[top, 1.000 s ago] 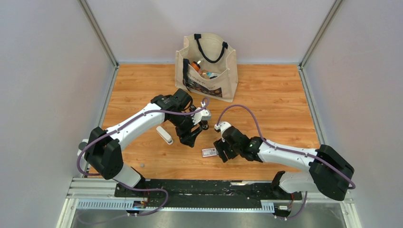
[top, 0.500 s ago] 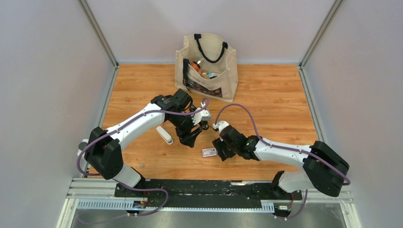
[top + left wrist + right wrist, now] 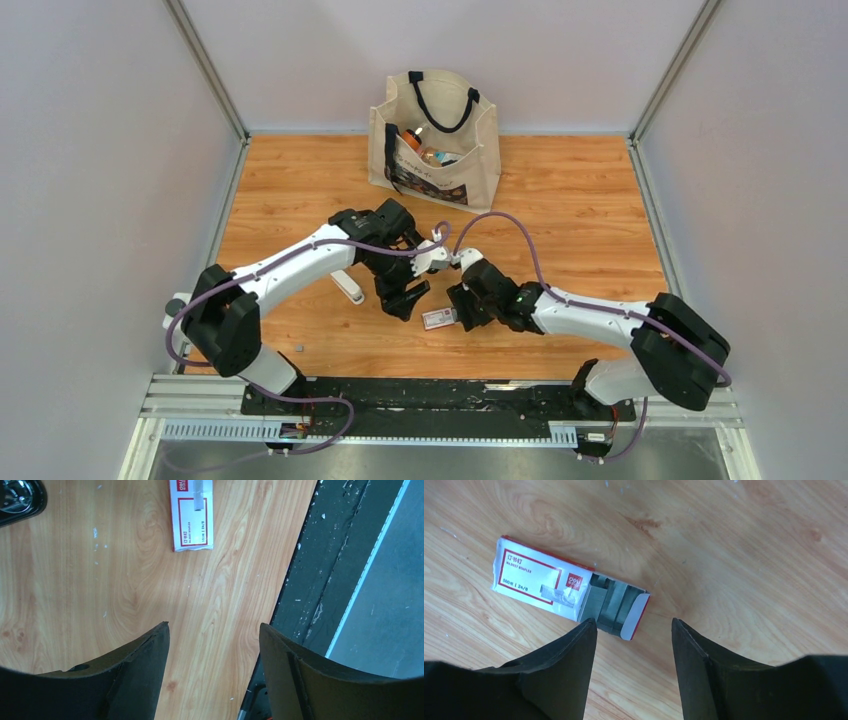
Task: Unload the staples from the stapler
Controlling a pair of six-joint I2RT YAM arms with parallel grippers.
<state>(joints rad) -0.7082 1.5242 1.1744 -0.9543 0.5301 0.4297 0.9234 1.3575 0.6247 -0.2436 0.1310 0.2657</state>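
No slim black stapler shows plainly. A glossy black rounded thing (image 3: 15,497) fills the top left corner of the left wrist view, and I cannot tell what it is. Grey staple strips (image 3: 611,602) lie inside the open end of a small red-and-white box (image 3: 541,582), which is also in the top view (image 3: 438,318) and the left wrist view (image 3: 192,522). My left gripper (image 3: 405,298) (image 3: 214,630) is open and empty, just left of the box. My right gripper (image 3: 462,305) (image 3: 634,625) is open and empty, low over the box's open end.
A white oblong bar (image 3: 347,286) lies left of the left gripper. A tiny grey bit (image 3: 298,347) lies near the table's front left. A canvas tote bag (image 3: 435,140) with items stands at the back centre. The black front rail (image 3: 320,580) runs close by.
My left gripper has moved slightly nearer, toward the box. My right gripper has shifted slightly toward the back.
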